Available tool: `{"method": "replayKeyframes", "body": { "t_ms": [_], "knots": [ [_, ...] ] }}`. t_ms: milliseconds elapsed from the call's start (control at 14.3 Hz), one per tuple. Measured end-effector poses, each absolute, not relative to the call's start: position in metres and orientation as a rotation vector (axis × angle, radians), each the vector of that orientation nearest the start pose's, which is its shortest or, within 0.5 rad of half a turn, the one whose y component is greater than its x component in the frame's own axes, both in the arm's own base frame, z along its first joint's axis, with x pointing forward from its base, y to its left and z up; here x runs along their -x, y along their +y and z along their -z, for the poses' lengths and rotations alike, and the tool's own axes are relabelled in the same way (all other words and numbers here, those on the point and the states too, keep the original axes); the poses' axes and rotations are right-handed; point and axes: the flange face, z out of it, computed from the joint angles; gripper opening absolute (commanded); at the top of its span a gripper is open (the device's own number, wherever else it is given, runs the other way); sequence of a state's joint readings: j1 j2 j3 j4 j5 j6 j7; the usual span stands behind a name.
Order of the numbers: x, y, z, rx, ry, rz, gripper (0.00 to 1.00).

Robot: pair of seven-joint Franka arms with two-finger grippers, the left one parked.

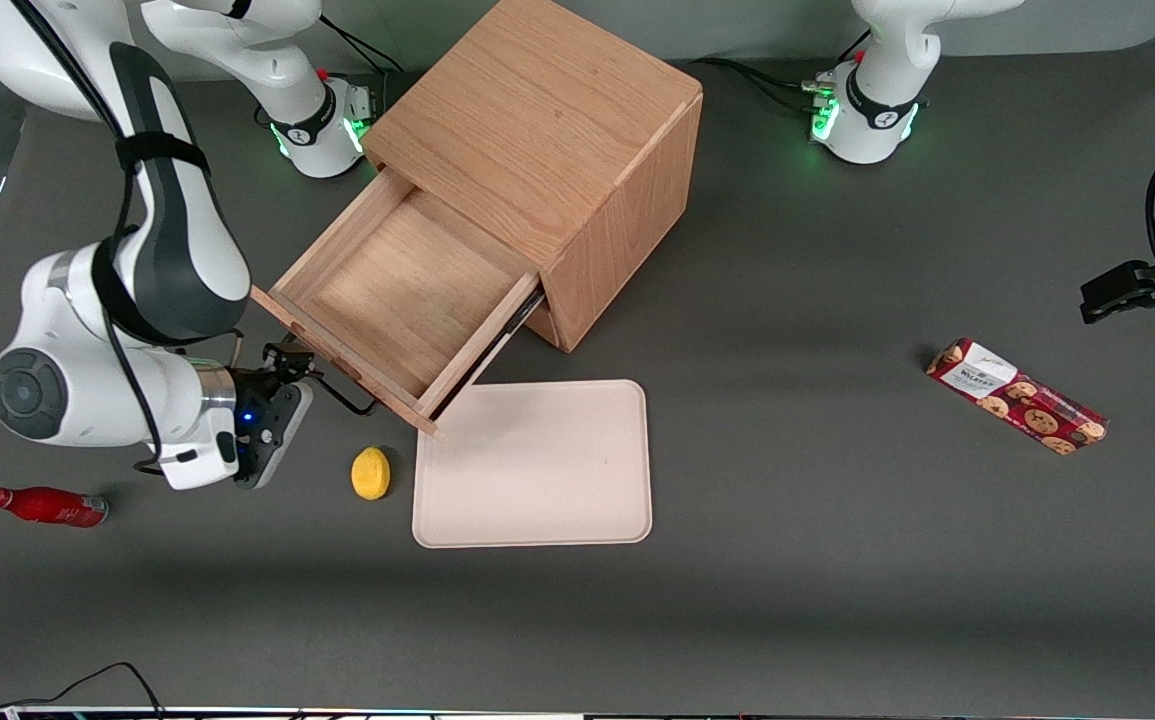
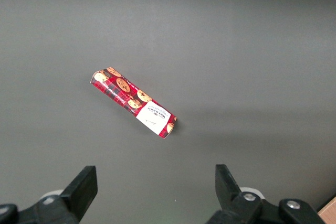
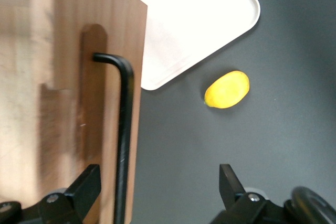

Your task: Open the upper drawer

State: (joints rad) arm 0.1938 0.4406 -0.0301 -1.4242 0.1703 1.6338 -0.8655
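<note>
The light-oak cabinet point(image 1: 547, 150) stands at the back of the table. Its upper drawer point(image 1: 407, 295) is pulled far out and its inside is bare. The thin black bar handle point(image 1: 342, 392) runs along the drawer's front panel; it also shows in the right wrist view point(image 3: 124, 140). My right gripper point(image 1: 287, 362) is open right in front of that panel, at the handle's end. In the right wrist view the gripper point(image 3: 157, 190) has the bar between its fingers, close to one finger point(image 3: 84, 187), and is not closed on it. The bottom drawer is hidden under the upper one.
A cream tray point(image 1: 534, 464) lies close in front of the drawer, nearer the front camera. A yellow lemon point(image 1: 370, 472) lies beside the tray. A red bottle point(image 1: 45, 506) lies at the working arm's end. A cookie packet point(image 1: 1017, 396) lies toward the parked arm's end.
</note>
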Motion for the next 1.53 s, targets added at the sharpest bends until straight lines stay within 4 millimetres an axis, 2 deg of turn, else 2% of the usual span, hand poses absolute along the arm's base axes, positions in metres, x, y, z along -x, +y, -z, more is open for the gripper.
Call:
{"method": "replayKeyframes", "body": {
  "t_ms": [209, 488, 628, 767, 977, 1116, 1326, 1535],
  "knots": [
    [-0.635, 0.124, -0.475, 2.667, -1.25, -0.26, 1.0],
    [-0.596, 0.111, -0.556, 2.918, -0.813, -0.251, 1.0],
    [-0.574, 0.1, -0.59, 3.028, -0.666, -0.197, 1.0],
    [-0.555, 0.078, -0.614, 3.075, -0.565, -0.147, 1.0],
    [-0.532, 0.032, -0.627, 3.102, -0.395, -0.126, 1.0],
    [-0.522, 0.002, -0.626, 3.109, -0.309, -0.124, 1.0],
    [-0.516, -0.031, -0.621, 3.114, -0.209, -0.125, 1.0],
    [-0.517, -0.036, -0.621, 3.121, -0.189, -0.116, 1.0]
  ]
}}
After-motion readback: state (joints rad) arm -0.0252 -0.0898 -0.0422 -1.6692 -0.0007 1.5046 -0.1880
